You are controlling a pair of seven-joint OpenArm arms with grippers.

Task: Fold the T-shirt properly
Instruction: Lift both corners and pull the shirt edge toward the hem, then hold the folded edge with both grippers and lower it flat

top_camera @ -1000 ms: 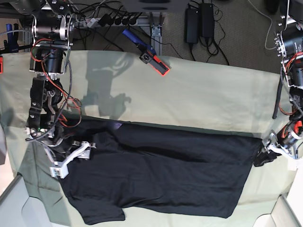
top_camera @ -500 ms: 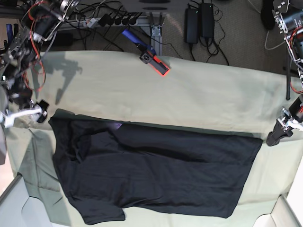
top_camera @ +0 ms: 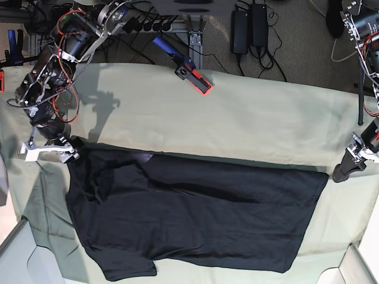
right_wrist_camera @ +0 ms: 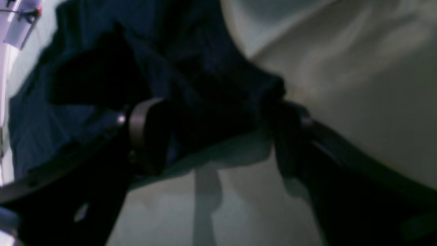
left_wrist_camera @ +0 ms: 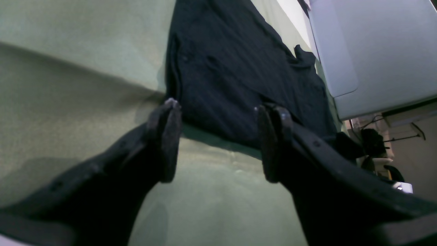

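The black T-shirt [top_camera: 189,216] lies spread flat on the pale green table cloth [top_camera: 254,124], sleeves at the left. My right gripper [top_camera: 50,152] is at the shirt's upper left corner. In the right wrist view it [right_wrist_camera: 218,136] is open, and the shirt's edge [right_wrist_camera: 205,85] lies between and just beyond the fingers; that view is blurred. My left gripper [top_camera: 348,167] hovers over the cloth just right of the shirt's upper right corner. In the left wrist view it [left_wrist_camera: 218,143] is open and empty, with the shirt [left_wrist_camera: 232,68] ahead of it.
A red and blue tool [top_camera: 192,74] lies at the cloth's far edge. Cables and power adapters [top_camera: 249,26] lie on the floor behind. White bins stand at the front corners [top_camera: 18,248] [top_camera: 355,266]. A grey panel [left_wrist_camera: 368,51] shows beside the shirt.
Both grippers drew off from the shirt to the sides; the shirt stayed flat. My right gripper has since come back to the upper left corner. The left has hardly moved.
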